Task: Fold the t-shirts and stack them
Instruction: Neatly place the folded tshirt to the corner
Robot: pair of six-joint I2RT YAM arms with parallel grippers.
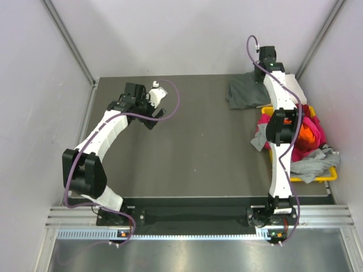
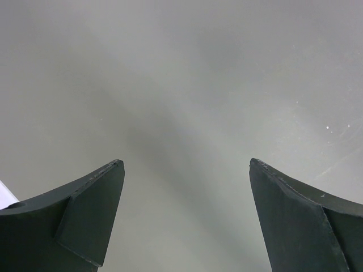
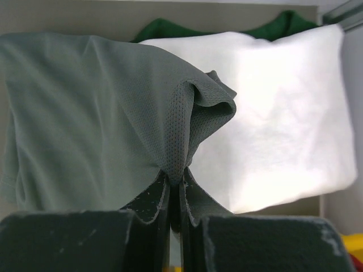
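Observation:
My right gripper point(image 3: 176, 181) is shut on a pinched fold of the dark grey t-shirt point(image 3: 85, 113), at the table's back right corner point(image 1: 270, 67). The grey t-shirt point(image 1: 244, 93) hangs bunched from the fingers, partly over a folded white t-shirt point(image 3: 278, 113). A green cloth point(image 3: 164, 27) peeks out behind the white one. More t-shirts, pink point(image 1: 315, 129), orange point(image 1: 306, 135) and light grey point(image 1: 315, 164), lie heaped in the bin. My left gripper point(image 2: 186, 164) stands open over bare table at the back left point(image 1: 157, 115), with nothing between its fingers.
The yellow plastic bin point(image 1: 329, 177) sits at the right edge of the table, overflowing with cloth. White walls close in the table on the left, back and right. My right arm reaches over the bin.

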